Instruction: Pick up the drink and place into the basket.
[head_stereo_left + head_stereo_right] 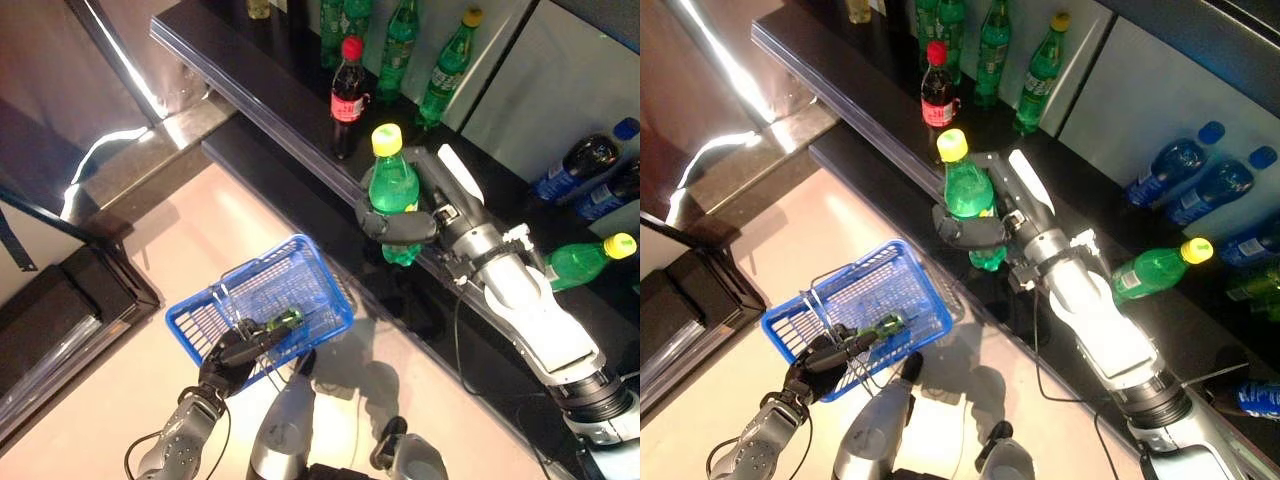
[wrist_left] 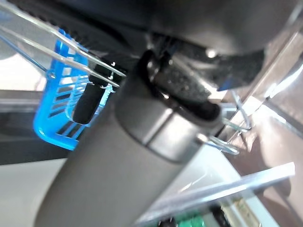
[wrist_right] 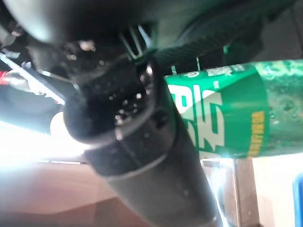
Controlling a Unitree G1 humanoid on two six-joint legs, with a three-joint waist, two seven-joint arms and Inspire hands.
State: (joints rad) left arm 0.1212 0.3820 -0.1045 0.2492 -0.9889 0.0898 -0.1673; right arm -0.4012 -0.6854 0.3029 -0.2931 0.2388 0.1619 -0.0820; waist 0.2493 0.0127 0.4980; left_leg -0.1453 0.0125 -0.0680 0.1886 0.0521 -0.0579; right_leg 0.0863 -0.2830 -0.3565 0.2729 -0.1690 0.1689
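Observation:
My right hand (image 1: 415,225) is shut on a green bottle with a yellow cap (image 1: 392,185) and holds it upright, above the front edge of the dark shelf (image 1: 270,90). In the right wrist view the bottle's green label (image 3: 227,116) lies against my curled fingers (image 3: 142,137). My left hand (image 1: 230,360) is shut on the thin wire handles of the blue basket (image 1: 265,300), which hangs off the floor at the lower left of the bottle. The basket (image 2: 57,118) and its wire handles also show in the left wrist view. A green bottle lies in the basket.
On the shelf stand a dark bottle with a red cap (image 1: 348,95) and green bottles (image 1: 445,65) behind it. Another green bottle (image 1: 585,260) lies at the right, with dark bottles with blue caps (image 1: 580,160) beyond. A dark low cabinet (image 1: 60,310) stands at the left.

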